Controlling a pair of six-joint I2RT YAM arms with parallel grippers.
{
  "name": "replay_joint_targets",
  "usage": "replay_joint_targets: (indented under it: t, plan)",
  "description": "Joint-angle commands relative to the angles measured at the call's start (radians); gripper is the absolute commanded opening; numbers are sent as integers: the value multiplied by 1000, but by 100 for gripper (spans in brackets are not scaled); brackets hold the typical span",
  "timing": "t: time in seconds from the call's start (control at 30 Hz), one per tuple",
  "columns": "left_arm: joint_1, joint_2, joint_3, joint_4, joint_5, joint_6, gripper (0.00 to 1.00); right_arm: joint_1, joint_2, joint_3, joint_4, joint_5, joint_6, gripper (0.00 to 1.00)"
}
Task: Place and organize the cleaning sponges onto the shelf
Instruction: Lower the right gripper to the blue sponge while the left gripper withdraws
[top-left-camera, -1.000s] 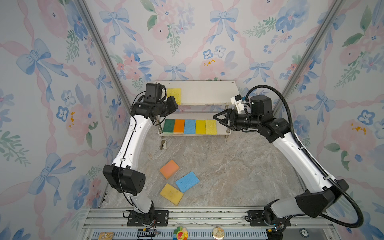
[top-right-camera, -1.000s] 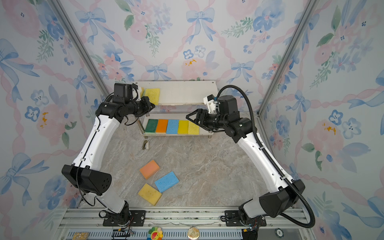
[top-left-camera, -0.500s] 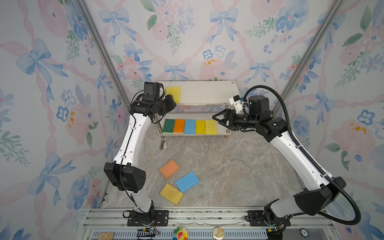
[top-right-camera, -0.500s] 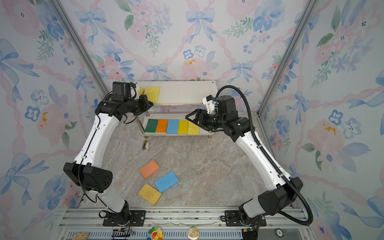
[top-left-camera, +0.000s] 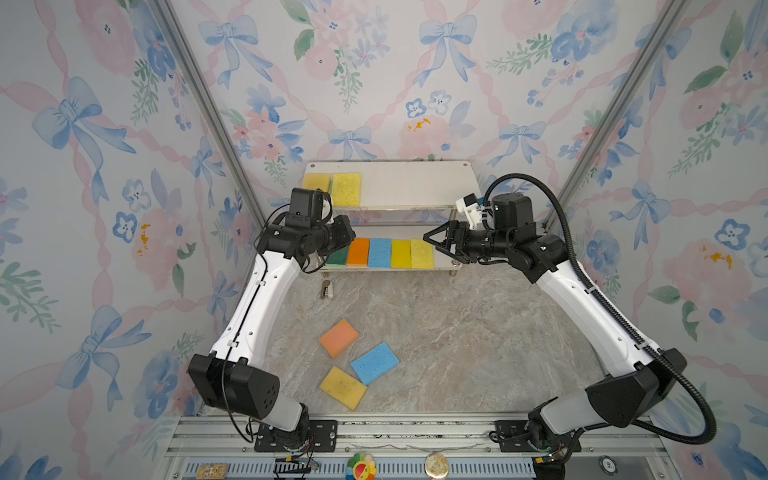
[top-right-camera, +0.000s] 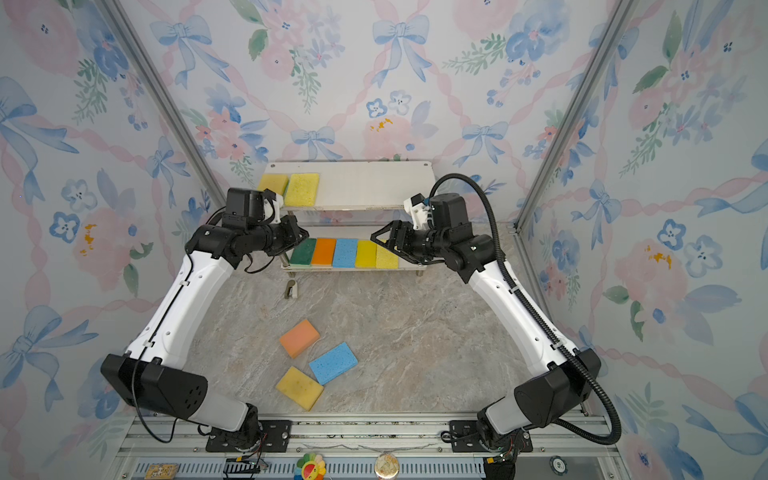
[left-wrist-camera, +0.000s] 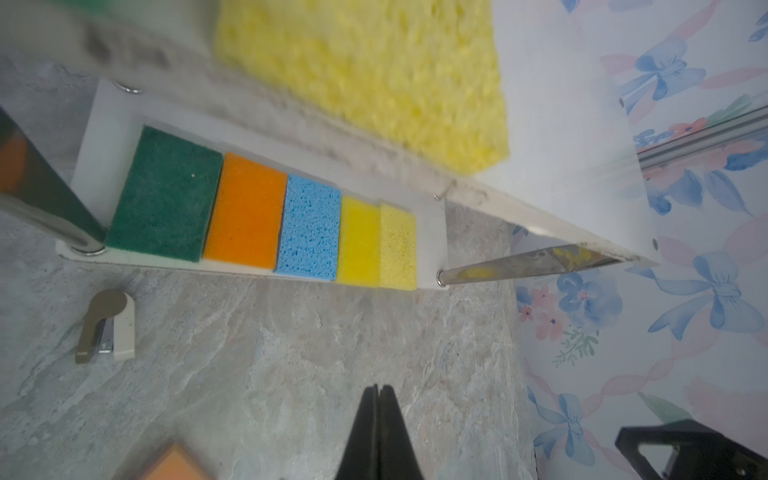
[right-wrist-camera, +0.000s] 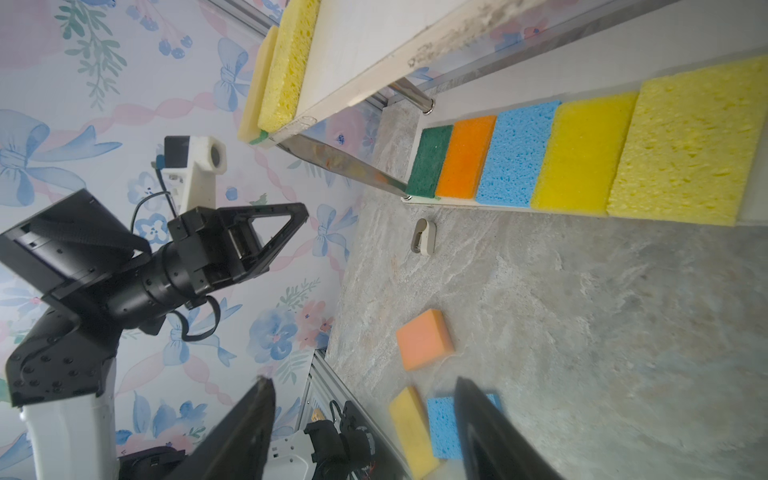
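Left arm (top-left-camera: 259, 307) and right arm (top-left-camera: 582, 299): white link shells, black joint housings. Thin black cable (right-wrist-camera: 217, 316) on the left; corrugated black hose (top-left-camera: 558, 206) on the right. Left pincer (right-wrist-camera: 303, 210) and right pincer (top-left-camera: 427, 240): black, with triangular fingers.

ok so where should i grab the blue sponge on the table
Come straight down from above and pinch the blue sponge across its short width, jaws on the two long edges. It lies flat, and those edges look free; the neighbouring yellow sponge crowds one short end, so favour the far half.
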Motion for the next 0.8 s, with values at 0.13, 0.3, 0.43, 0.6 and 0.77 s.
replay_joint_targets:
  t: [0.13,0.3,0.43,0.6,0.77]
  plan:
    - [35,-250,-497,69,-65,-31,34,39,15,-216,-27,-68,-2,72]
    - [70,-289,-708,168,14,-88,47,141,133,-221,-118,-118,-72,75]
    - [90,-306,-735,180,30,-93,57,220,257,-196,-193,-187,-135,77]
    - [99,-308,-763,180,42,-84,60,309,368,-157,-304,-264,-250,79]
    - [102,-316,-775,180,39,-82,60,373,427,-192,-319,-297,-243,80]
